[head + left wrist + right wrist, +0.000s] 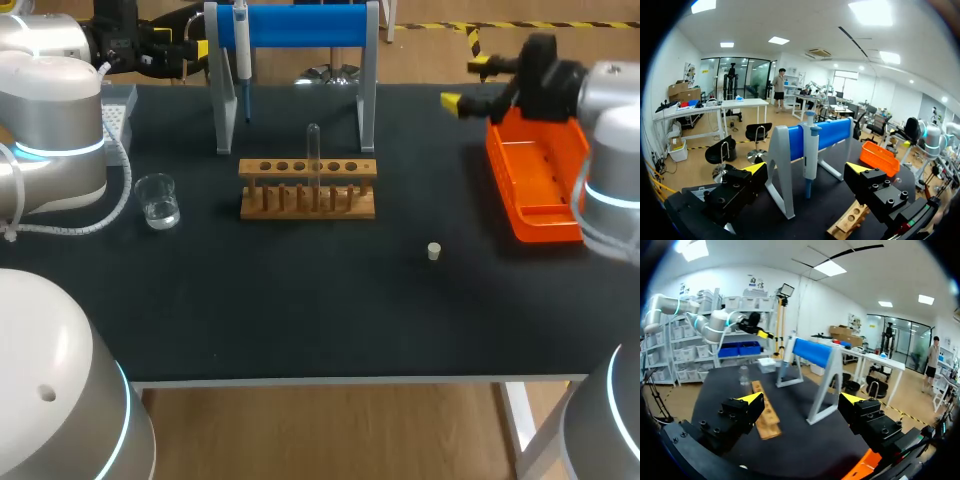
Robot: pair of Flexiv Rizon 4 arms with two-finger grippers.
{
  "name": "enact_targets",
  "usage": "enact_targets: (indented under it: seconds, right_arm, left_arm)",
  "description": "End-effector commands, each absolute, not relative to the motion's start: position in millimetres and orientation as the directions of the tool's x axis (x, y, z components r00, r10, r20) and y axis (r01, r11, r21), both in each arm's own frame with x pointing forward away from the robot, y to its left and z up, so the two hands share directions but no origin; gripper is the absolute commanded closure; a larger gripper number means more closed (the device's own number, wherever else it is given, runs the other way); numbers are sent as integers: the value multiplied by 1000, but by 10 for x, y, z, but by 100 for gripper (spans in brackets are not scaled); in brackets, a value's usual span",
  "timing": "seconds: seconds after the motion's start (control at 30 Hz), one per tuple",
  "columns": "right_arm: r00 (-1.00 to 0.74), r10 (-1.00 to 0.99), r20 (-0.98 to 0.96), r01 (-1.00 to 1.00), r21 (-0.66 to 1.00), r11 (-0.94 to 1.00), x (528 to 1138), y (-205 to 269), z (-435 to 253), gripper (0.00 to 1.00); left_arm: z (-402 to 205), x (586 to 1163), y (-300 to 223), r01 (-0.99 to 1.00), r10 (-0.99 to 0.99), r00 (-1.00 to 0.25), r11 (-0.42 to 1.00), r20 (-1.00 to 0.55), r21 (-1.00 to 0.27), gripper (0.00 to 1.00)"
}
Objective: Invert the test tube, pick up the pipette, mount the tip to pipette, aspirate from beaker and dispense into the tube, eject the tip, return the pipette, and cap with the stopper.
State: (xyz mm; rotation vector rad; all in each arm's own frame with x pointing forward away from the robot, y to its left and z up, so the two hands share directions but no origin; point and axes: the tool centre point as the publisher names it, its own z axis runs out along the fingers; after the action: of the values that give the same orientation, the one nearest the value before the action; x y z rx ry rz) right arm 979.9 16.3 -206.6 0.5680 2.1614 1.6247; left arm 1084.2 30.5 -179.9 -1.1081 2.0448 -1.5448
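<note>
Operator: State the location of each task item in the head view.

Technician: The pipette [242, 50] hangs upright on the blue stand [300, 25] at the back of the tabletop [300, 300]. The wooden rack [308, 190] stands just in front of the stand. The test tube [313, 150] stands upright in one of the rack's middle holes. The beaker [158, 200], with clear liquid in it, stands apart on the robot's left of the rack. The stopper [434, 251] lies alone on the robot's right. The orange tray [540, 185] sits beyond it at the right edge.

Operator: State the condition of the fingers.

Technician: The left fingers [756, 169] are spread wide and grip nothing. The right fingers [751, 400] are also spread wide and grip nothing.

Operator: What do the wrist views add?

Technician: The left wrist view shows the pipette ahead of the left fingers, in line with the gap between them. It also shows one end of the rack under the fingers. It shows the test tube's top, but neither the beaker nor the stopper. The right wrist view shows the stand and rack end-on and the beaker past the rack. It also shows the left arm [715, 322] raised at the far side. The pipette can be made out there at the far end of the stand.
</note>
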Motion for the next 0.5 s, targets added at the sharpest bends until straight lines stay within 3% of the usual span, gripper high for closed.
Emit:
enact_targets:
  seconds: [0.03, 0.5]
  right_arm:
    - [-865, 500, -49, 62, 977, 202, 9228, 167, -2107, 0]
    - [-892, 448, -58, 28, 983, 184, 8662, 577, -2411, 0]
  left_arm:
    - [-1812, 10844, 302, -371, -754, -634, 98, 174, -923, 0]
    - [-1812, 10844, 302, -371, -754, -634, 98, 174, -923, 0]
